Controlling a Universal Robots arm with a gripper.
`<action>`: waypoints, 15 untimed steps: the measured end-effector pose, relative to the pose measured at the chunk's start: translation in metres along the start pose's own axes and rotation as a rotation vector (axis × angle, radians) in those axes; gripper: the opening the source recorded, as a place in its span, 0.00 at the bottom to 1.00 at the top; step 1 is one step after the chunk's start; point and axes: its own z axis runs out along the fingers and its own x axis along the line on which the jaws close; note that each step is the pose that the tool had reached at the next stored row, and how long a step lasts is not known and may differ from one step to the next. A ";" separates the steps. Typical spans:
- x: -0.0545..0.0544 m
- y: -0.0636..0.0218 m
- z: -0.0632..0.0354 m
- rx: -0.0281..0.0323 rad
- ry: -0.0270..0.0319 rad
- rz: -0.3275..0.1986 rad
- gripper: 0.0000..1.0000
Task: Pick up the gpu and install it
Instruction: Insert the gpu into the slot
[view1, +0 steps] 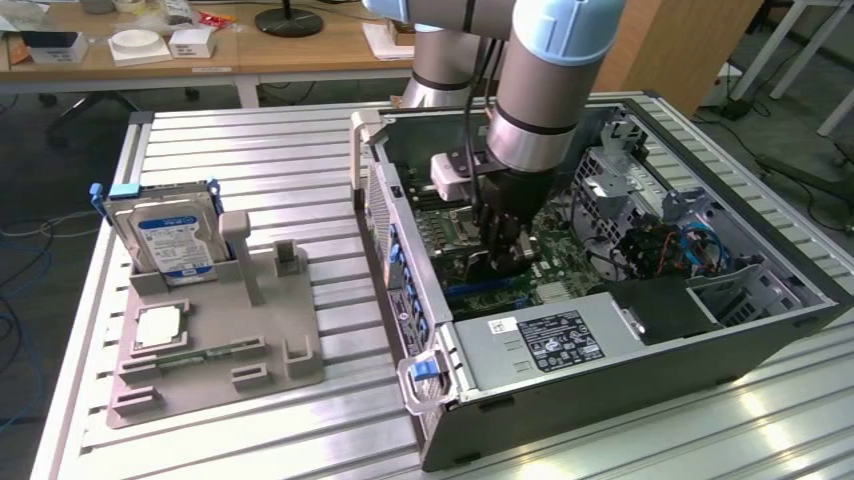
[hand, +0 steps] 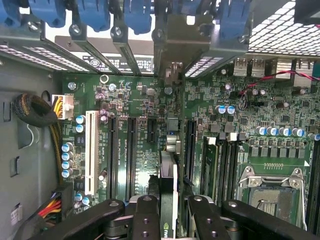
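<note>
Two of my fingers (hand: 145, 215) clamp the gpu (hand: 168, 200) edge-on inside the computer case (view1: 747, 340), card upright over the motherboard (hand: 150, 105) slots. Case walls crowd every side, with cables (view1: 667, 250) toward three o'clock in the exterior view. My gripper (view1: 501, 255) hangs mid-case.

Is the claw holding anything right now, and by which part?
Yes. The claw grips the gpu by its upper edge, the card standing edge-on over the motherboard slots.
</note>
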 end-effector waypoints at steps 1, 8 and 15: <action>0.000 0.0007 0.0000 0.0001 0.0000 0.000 0.27; -0.001 0.0019 0.0003 0.0004 0.0001 0.003 0.27; 0.000 0.0012 0.0003 0.0003 0.0001 0.003 0.27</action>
